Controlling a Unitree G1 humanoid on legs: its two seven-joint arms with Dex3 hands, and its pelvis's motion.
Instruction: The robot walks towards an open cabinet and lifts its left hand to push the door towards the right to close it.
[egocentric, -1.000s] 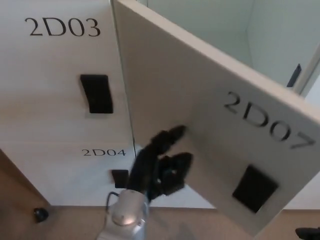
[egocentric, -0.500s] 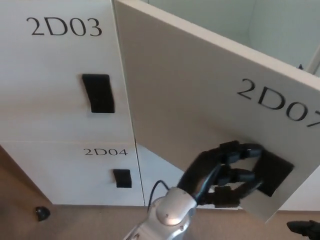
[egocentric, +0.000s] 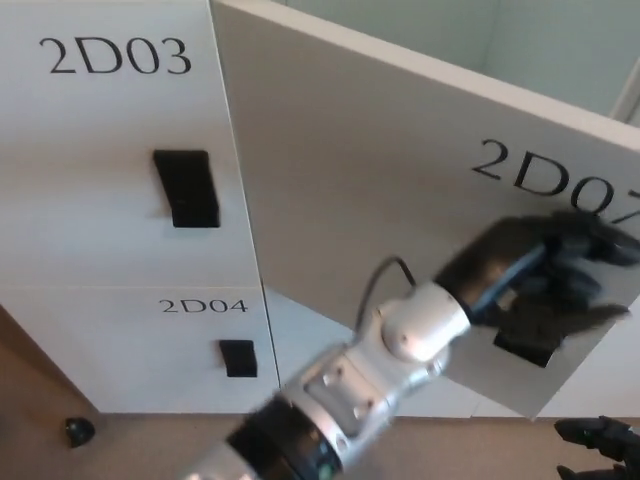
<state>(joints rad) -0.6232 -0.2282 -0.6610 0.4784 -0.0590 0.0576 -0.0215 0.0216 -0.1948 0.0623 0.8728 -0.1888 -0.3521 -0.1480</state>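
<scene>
Your left hand (egocentric: 548, 280) is edge-on in front of the outer face of the door (egocentric: 380, 190), fingers spread loosely and holding nothing, hiding most of the black handle (egocentric: 525, 345) near the door's free edge. The door runs from its hinge, up and to the left of the hand, out to that free edge just right of the hand; its long axis slants down across the view, so it stands part open, with the pale cabinet (egocentric: 560, 50) interior showing above and beyond the hand. The push you want goes rightward and away from you, square to the panel, and the hand sits far from the hinge (a good spot for leverage, I would judge). Your right hand (egocentric: 595, 440) shows only as a dark shape low at the right corner, well below the left one; you cannot tell how its fingers stand. Left of your forearm are the shut doors 2D03 (egocentric: 120, 150) and 2D04 (egocentric: 140, 340). The panel looks smooth, so the palm may slide. Brown floor (egocentric: 30, 380) lies below, with room to step in
</scene>
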